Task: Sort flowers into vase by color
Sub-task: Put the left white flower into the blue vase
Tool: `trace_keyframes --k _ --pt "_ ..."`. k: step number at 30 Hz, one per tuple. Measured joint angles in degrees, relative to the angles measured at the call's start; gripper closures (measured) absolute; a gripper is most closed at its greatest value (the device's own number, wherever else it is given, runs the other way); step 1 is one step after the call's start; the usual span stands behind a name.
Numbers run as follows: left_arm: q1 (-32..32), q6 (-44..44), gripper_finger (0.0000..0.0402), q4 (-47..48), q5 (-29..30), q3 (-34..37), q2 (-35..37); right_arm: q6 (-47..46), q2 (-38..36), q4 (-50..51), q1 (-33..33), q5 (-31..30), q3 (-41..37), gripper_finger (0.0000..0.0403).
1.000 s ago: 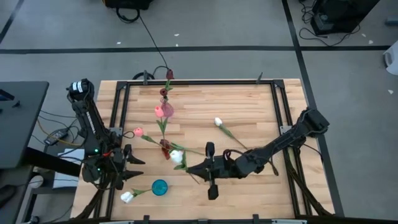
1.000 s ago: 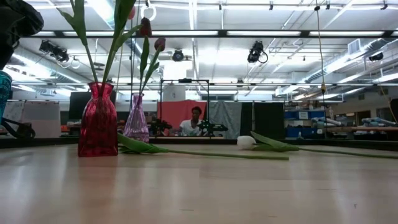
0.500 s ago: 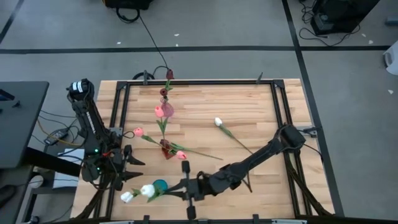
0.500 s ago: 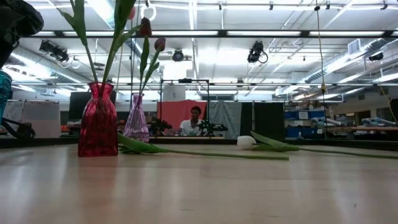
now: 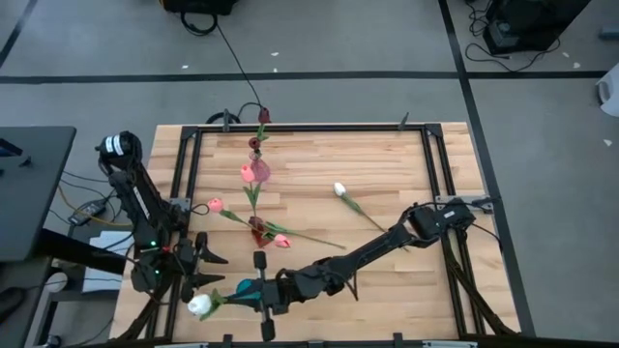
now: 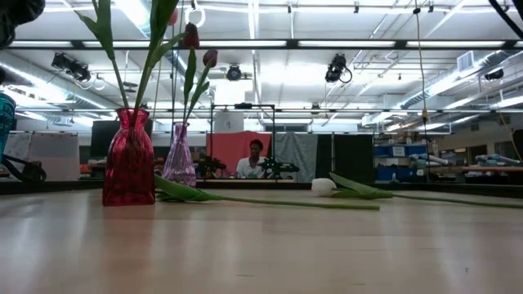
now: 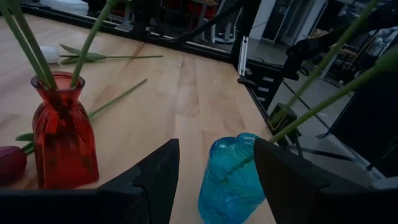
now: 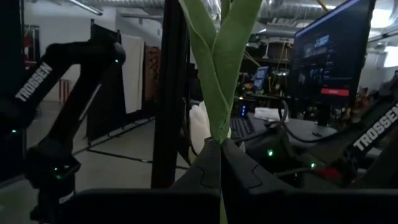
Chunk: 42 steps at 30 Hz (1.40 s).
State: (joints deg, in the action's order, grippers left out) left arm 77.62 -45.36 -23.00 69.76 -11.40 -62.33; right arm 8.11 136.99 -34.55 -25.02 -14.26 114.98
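Blue vase [image 7: 231, 180]: 1 green stem [image 7: 323, 102]; red vase [image 7: 62, 140]: 3.

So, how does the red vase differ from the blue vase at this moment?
The red vase is a red, ribbed bottle with a narrow neck; the blue vase is turquoise and rounder. The red vase stands near the middle of the table, while the blue vase stands at its near edge, in front of the open left gripper. The red vase holds several green stems; the blue vase shows one. Both are upright, translucent glass.
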Motion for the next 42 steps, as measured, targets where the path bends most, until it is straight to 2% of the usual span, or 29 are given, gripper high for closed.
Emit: trace_keyframes --k 13,20,30,36,42 --pt "0.0 -1.2 0.0188 0.1 2.0 0.0 -0.7 2.1 0.8 -0.4 2.0 2.0 1.3 0.0398" --pt "0.0 -1.2 0.0188 0.2 2.2 0.0 -0.7 0.7 0.8 -0.6 2.4 2.0 -0.5 0.0398" --pt "0.0 -1.2 0.0188 0.5 2.3 0.0 -0.7 -1.1 0.7 -6.8 2.6 2.0 -4.1 0.0398" --pt "0.0 -1.2 0.0188 0.7 2.3 0.0 -0.7 -3.0 0.7 -2.5 2.9 2.0 -4.1 0.0391" --pt "0.0 -1.4 0.0188 0.6 2.3 0.0 -0.7 -9.5 0.7 6.4 4.0 2.1 -4.1 0.0353"
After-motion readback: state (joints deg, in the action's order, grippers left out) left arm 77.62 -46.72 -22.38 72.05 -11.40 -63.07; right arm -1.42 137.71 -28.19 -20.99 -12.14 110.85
